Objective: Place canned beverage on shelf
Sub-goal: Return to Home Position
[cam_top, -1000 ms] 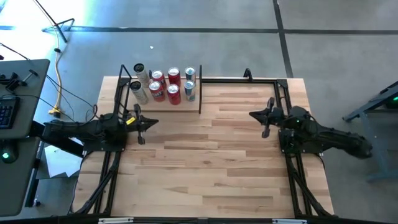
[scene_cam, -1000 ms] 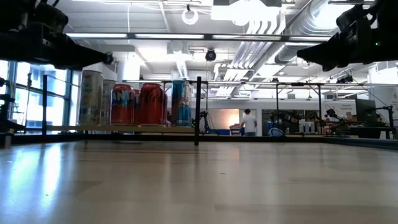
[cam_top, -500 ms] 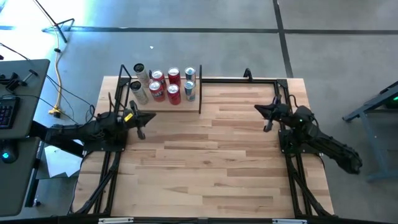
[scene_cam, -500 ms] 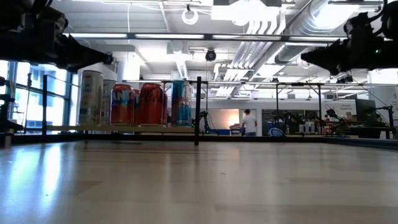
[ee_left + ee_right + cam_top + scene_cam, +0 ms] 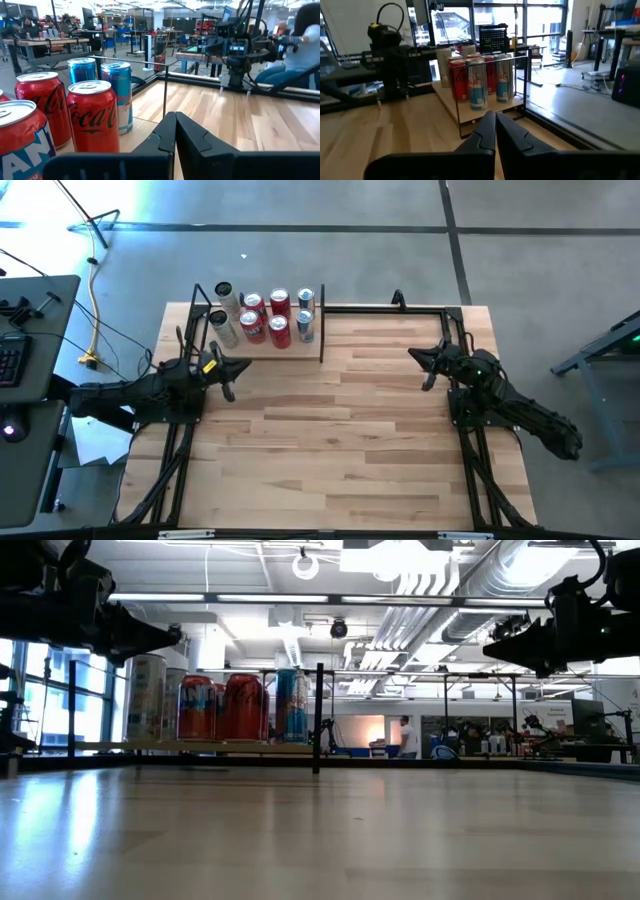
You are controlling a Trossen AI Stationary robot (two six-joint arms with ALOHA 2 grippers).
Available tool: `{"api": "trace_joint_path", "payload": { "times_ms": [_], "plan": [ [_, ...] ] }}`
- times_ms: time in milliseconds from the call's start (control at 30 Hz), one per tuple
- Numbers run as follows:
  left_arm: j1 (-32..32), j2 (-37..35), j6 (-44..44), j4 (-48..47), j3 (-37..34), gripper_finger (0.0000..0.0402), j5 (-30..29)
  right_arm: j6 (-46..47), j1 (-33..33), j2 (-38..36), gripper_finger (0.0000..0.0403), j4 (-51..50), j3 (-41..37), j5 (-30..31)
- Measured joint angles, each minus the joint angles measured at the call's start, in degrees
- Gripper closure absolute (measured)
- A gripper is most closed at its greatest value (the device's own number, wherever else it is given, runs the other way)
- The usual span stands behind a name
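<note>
Just ahead of the closed left tool, the shelf is carrying eight upright cans in pairs: pale cans, red cans and blue cans. The left wrist view is showing Coca-Cola lettering, unreadable from above. The right tool, fingers pressed together, is hovering well apart from the shelf.

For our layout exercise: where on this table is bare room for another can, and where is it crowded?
Free: the broad tabletop between the left gripper and right gripper, and on toward the near edge. Crowded: the shelf at the far left corner, packed with cans; only a thin bare strip beside its right rod frame.
</note>
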Motion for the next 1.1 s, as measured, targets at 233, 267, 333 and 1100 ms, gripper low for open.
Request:
{"api": "trace_joint_path", "payload": {
  "times_ms": [233,267,333,1100],
  "plan": [
    [0.0,2.6,-0.66,0.02,0.0,0.0399,0.26,-1.47,0.0,0.0,0.0403,-0.04,-0.02,0.98],
    [-0.01,2.77,-0.65,0.04,0.0,0.0399,0.26,-1.69,0.0,0.0,0.0403,-0.07,-0.02,0.98],
    [0.0,3.02,0.12,0.08,0.0,0.0399,0.27,-1.63,0.0,0.0,0.0403,-0.09,-0.02,0.98],
    [-0.02,3.05,0.39,0.1,-0.02,0.0398,0.26,-1.43,0.0,0.0,0.0403,-0.13,-0.07,0.94]
  ]
}}
